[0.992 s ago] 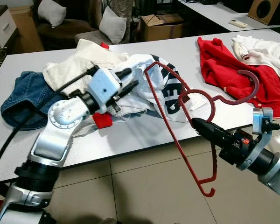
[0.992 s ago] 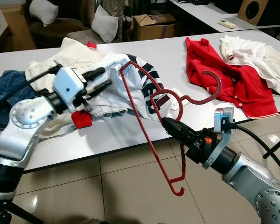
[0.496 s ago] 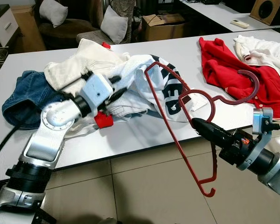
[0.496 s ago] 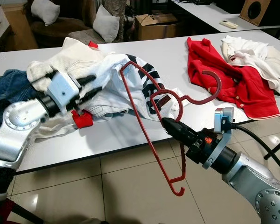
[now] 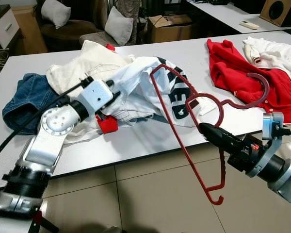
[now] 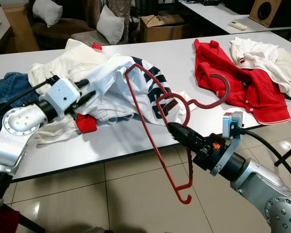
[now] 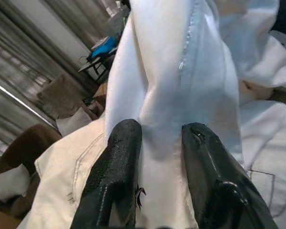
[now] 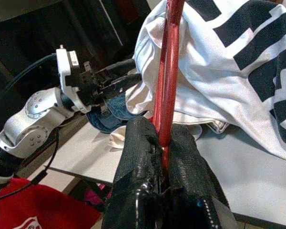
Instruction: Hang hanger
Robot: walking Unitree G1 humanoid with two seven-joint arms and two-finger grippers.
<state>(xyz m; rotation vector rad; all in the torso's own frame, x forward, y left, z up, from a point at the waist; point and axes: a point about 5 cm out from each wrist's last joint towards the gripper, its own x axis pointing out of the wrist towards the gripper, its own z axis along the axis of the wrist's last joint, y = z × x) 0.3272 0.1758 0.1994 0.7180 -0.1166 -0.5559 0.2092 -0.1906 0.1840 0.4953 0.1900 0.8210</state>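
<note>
A red plastic hanger (image 5: 182, 137) hangs off the table's front edge, its hook toward the red garment. My right gripper (image 5: 204, 128) is shut on it near the neck loop; in the right wrist view both fingers (image 8: 145, 143) clamp the red bar (image 8: 170, 57). A white shirt with black lettering (image 5: 145, 90) lies crumpled mid-table, and the hanger's upper corner sits against it. My left gripper (image 5: 115, 95) is at the shirt's left edge. In the left wrist view its fingers (image 7: 126, 143) stand open on either side of a fold of the white fabric (image 7: 167, 71).
On the white table (image 5: 136, 143) lie blue jeans (image 5: 24, 97), a beige garment (image 5: 82, 68), a small red piece (image 5: 106, 124), a red garment (image 5: 233, 73) and a cream one (image 5: 274, 53). A cardboard box (image 5: 167, 26) and cushioned seats stand behind.
My left gripper has dropped from above the pile into the white shirt's edge and its fingers are still apart around a fold. The right gripper and hanger have stayed put.
</note>
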